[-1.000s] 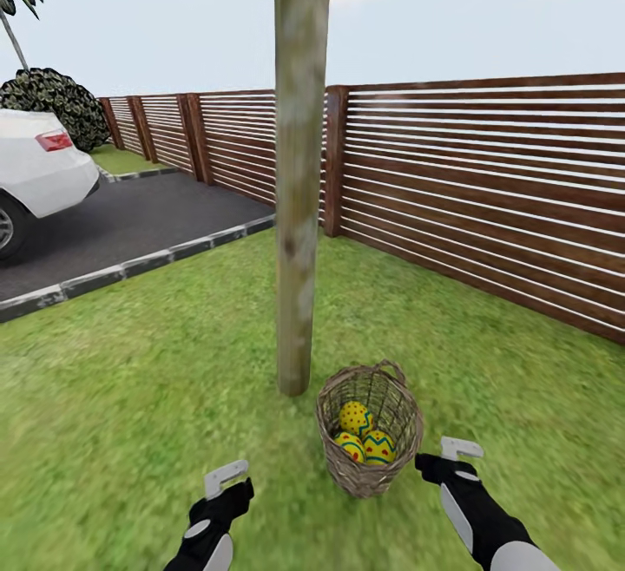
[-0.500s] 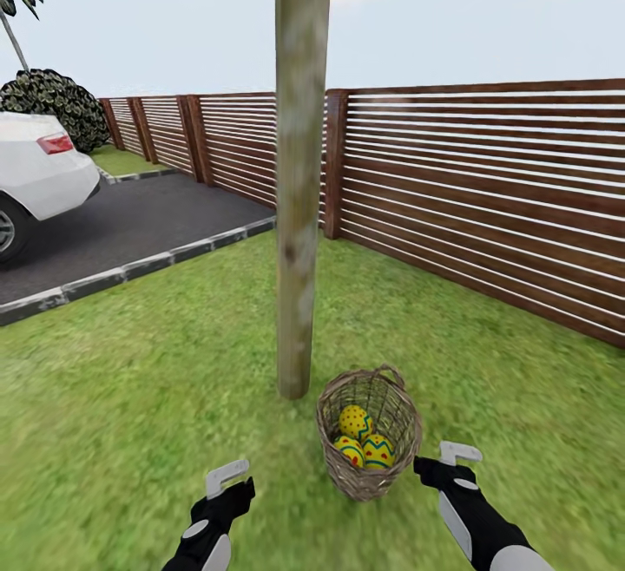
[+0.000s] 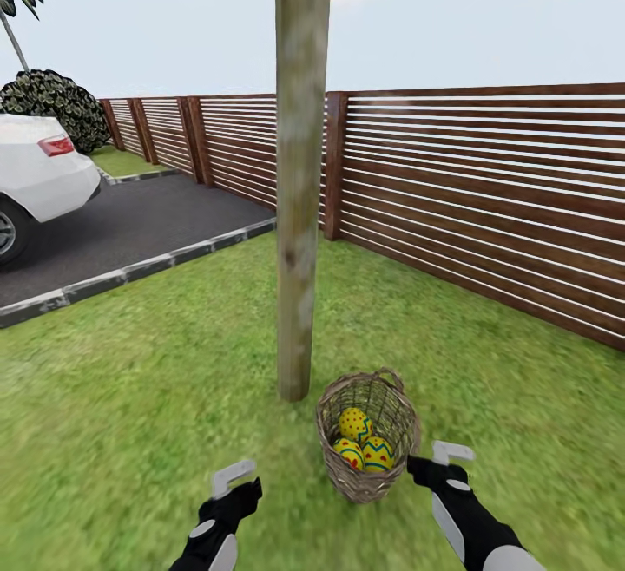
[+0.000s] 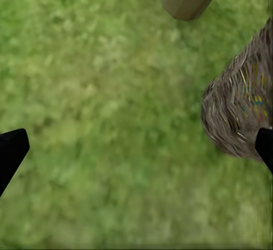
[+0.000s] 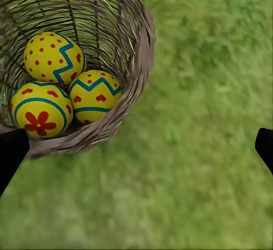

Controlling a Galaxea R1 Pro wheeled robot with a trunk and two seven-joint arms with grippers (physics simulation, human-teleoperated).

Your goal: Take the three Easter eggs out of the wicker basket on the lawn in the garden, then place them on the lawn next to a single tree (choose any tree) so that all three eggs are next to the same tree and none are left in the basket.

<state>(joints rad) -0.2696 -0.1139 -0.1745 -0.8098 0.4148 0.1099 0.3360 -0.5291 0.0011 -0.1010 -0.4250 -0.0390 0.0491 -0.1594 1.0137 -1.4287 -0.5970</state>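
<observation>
Garden scene in a simulator render; wicker basket [image 3: 368, 436] standing on the lawn [image 3: 130, 397], just beside the foot of the tree [image 3: 297, 293], mouth tipped toward the camera rather than straight up, long axis leaning from base to rim; three Easter eggs [image 3: 358, 443] bunched inside at the bottom, touching one another, not yet out; long axes not readable from the head view.

Right pincer [image 3: 438, 460] low over the grass, just beside the basket's right wall, released and holding nothing; in the right wrist view, eggs [image 5: 62, 87] and basket rim [image 5: 145, 45] reaching into the left part of the gap between the dark fingertips [image 5: 10, 150], grass alone in the rest; judged: a sideways shift over the rim needed before any reach down.

Left pincer [image 3: 233, 477] released, empty, farther from the basket, out on the side toward the driveway [image 3: 130, 224]; right arm judged the nearer one.
</observation>
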